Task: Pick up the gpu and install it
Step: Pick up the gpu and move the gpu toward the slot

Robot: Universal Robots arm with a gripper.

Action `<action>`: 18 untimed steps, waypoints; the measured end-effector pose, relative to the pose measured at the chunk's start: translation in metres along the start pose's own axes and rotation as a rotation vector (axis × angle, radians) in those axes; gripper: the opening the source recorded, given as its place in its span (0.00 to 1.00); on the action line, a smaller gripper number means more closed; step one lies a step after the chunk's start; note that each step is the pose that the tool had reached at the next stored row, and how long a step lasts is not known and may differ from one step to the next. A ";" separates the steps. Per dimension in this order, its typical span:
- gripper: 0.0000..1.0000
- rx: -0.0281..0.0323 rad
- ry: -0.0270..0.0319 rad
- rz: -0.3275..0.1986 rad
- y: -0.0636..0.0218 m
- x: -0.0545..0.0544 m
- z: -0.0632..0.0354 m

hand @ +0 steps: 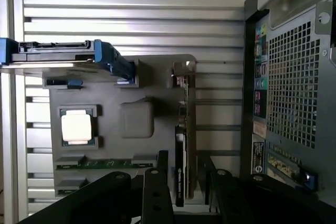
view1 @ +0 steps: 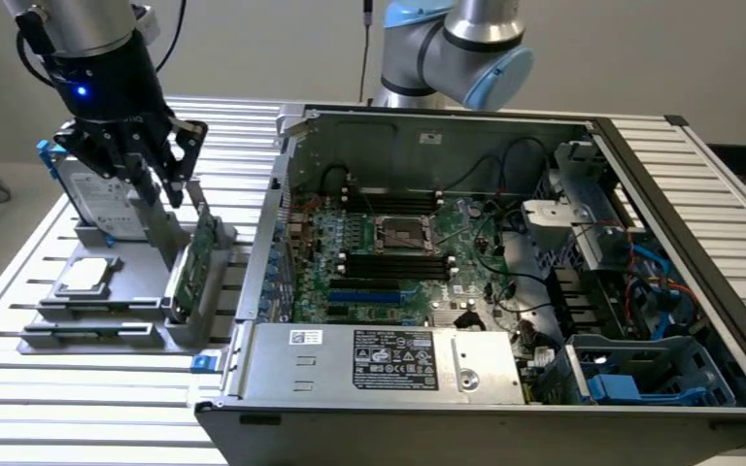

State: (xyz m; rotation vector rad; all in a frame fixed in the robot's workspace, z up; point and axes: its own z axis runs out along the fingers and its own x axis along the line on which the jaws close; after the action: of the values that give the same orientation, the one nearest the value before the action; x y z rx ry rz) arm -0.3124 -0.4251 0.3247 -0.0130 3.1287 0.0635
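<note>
The gpu (view1: 191, 267) stands on its long edge in a slot of the grey holder (view1: 140, 291), green board facing the exterior view's right. In the wrist view the gpu (hand: 180, 150) is seen edge-on, its silver bracket at the far end. My gripper (view1: 182, 194) hangs just above the card's far end, open. Its black fingers (hand: 157, 192) straddle the card's line with a gap on each side, and nothing is held in my gripper (hand: 189, 195).
On the same holder (hand: 110, 103) stand a silver hard drive with blue frame (view1: 94, 194) (hand: 58, 56) and a small square chip (view1: 88, 276) (hand: 77, 127). The open computer case (view1: 451, 115) (hand: 294, 77) lies close beside it, motherboard (view1: 387, 252) exposed. A slatted table (view1: 75, 388) carries everything.
</note>
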 end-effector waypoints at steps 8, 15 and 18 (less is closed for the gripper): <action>0.36 -0.0005 0.0017 -0.039 -0.0056 0.000 0.0143; 0.36 -0.0008 0.0028 -0.067 -0.0108 0.000 0.0269; 0.36 -0.0010 0.0030 -0.074 -0.0129 0.000 0.0323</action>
State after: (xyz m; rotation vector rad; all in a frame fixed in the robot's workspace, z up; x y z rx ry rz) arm -0.3121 -0.4367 0.2919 -0.1292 3.1276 0.0643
